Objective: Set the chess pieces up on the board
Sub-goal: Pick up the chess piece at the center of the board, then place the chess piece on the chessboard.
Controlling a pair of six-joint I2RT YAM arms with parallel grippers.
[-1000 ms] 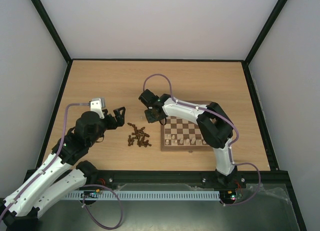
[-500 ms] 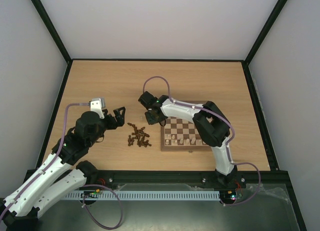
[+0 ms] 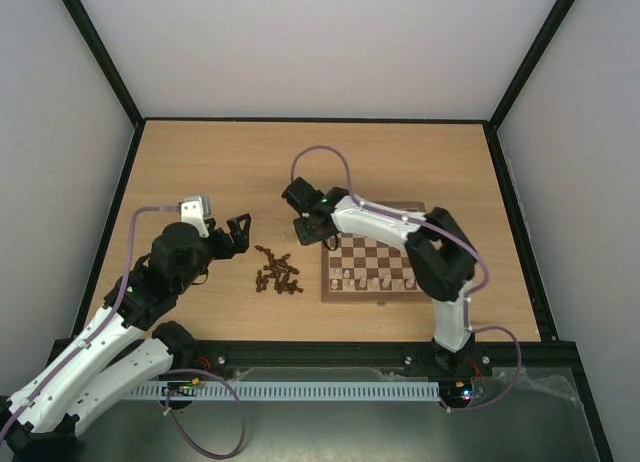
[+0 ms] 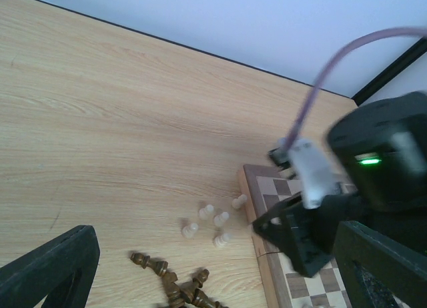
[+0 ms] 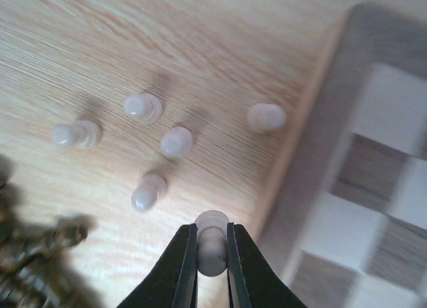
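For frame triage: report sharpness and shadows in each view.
Top external: sharp, evenly lit, board clear. Left wrist: right arm blurred, table grain sharp. Right wrist: right hand crisp around held pawn, board soft, loose cream pawns cast faint shadows.

Two arms on show, both glossy white shells over chunky black joints. The left arm [image 3: 80, 367] has a fat black motor drum and a small grey-white camera block [image 3: 197, 208] at the wrist. A mauve cable [image 3: 243, 417] loops by its base. The right arm [image 3: 375, 220] has its own mauve cable [image 3: 318, 149], and a green light [image 4: 368, 161] glows on its black housing. The right gripper [image 5: 212, 229] has smooth black fingers [image 5: 180, 268], tapered like wedges.
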